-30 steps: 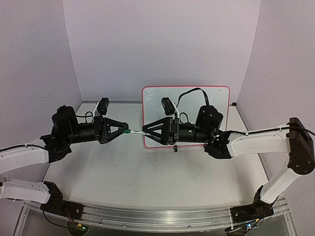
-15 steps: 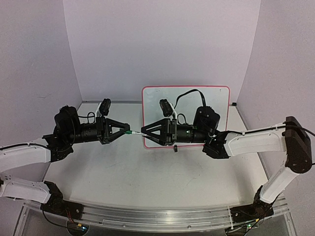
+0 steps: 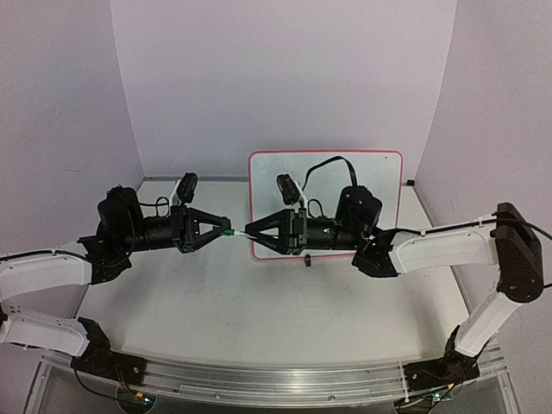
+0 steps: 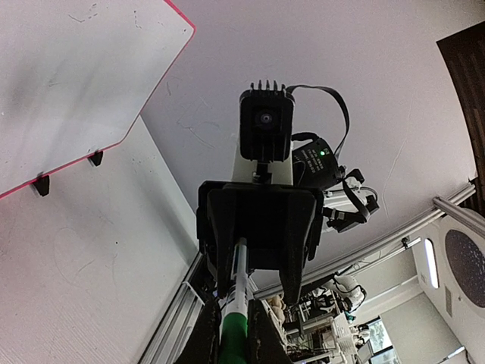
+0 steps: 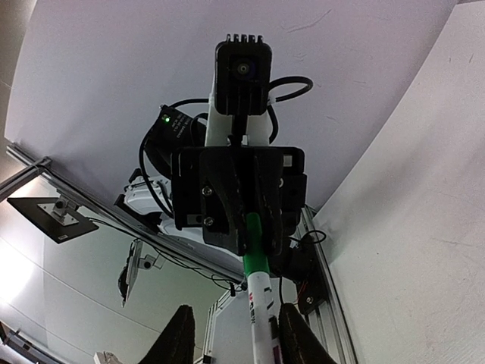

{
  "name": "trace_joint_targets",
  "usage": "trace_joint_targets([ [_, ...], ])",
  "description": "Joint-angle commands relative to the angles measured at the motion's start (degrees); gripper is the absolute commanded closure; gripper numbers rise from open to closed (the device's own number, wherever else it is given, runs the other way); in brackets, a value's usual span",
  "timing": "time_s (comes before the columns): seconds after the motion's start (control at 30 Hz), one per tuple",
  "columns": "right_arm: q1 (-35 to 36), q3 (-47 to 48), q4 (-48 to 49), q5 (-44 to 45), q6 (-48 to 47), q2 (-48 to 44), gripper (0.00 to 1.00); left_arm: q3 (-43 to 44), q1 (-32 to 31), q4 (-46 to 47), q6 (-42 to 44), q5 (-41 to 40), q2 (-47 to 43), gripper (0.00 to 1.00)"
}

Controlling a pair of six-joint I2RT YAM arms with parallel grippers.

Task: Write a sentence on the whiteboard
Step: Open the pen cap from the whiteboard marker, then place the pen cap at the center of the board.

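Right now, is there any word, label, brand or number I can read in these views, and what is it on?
No text is readable in any view.
Whiteboard: the surface that shows is bare, with no writing; the right arm hides part of it in the top view.
Marker: there are small dark marks on the white barrel, too blurred to read.

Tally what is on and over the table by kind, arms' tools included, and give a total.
whiteboard: 1
marker: 1
tools: 2, the left tool and the right tool
Total: 4
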Motion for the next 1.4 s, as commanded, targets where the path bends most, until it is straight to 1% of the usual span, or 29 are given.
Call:
trace_joint_targets([
  [0.0, 0.01, 1.96, 4.0, 0.68, 0.39, 0.41, 0.7, 0.35, -0.45, 1.95, -0.06, 1.36, 0.71, 1.0],
  [0.07, 0.0, 1.73, 4.21, 1.22, 0.47, 0.32, 0.77, 0.36, -0.51, 1.97, 0.08, 1.5, 0.8, 1.0],
  [0.23, -0.03, 0.38, 4.78, 2.85, 0.45, -0.22, 0.98, 0.24, -0.54, 1.32, 0.62, 0.82, 0.21, 1.0],
  [0.27, 0.01, -0.24, 5.2, 3.23, 0.6, -0.28, 1.0, 0.25, -0.57, 1.21, 0.7, 0.55, -0.07, 1.0],
  [0.43, -0.33, -3.43, 8.33, 4.24, 1.65, -0.88, 1.0, 0.41, -0.43, -0.67, 1.76, -2.36, -3.4, 1.0],
  [0.57, -1.88, -7.15, 10.12, 4.51, 2.08, -2.81, 1.0, 1.63, 0.8, -5.77, 3.96, -5.76, -8.01, 1.0],
  [0.67, -2.99, -10.04, 10.45, 4.68, 1.79, -4.91, 1.0, 2.37, 2.9, -8.38, 4.2, -6.23, -11.02, 1.0],
  [0.77, -3.6, -11.79, 10.59, 4.7, 1.33, -6.43, 1.0, 3.5, 3.67, -11.83, 5.58, -6.1, -11.85, 1.0],
  [0.97, -3.86, -12.37, 10.71, 3.98, 0.77, -8.03, 1.0, 3.08, 3.59, -15.15, 7.47, -5.11, -8.69, 1.0],
  [1.07, -4.14, -12.81, 10.68, 4.21, 0.81, -8.51, 1.0, 4.57, 3.64, -23.25, 10.67, -7.96, -5.89, 1.0],
  [1.17, -4.28, -13.53, 10.6, 4.95, 0.9, -8.56, 1.0, 6.11, 3.64, -31.32, 12.61, -9.91, -0.59, 1.0],
  [1.27, -4.32, -14.23, 9.8, 6.26, 0.08, -8.82, 1.0, 6.05, 3.64, -32.98, 13.39, -9.63, 3.73, 1.0],
  [1.37, -4.31, -14.47, 6.28, 7.92, -2.19, -9.78, 1.0, 5.64, 3.56, -33.58, 14.35, -9.85, 7.79, 1.0],
])
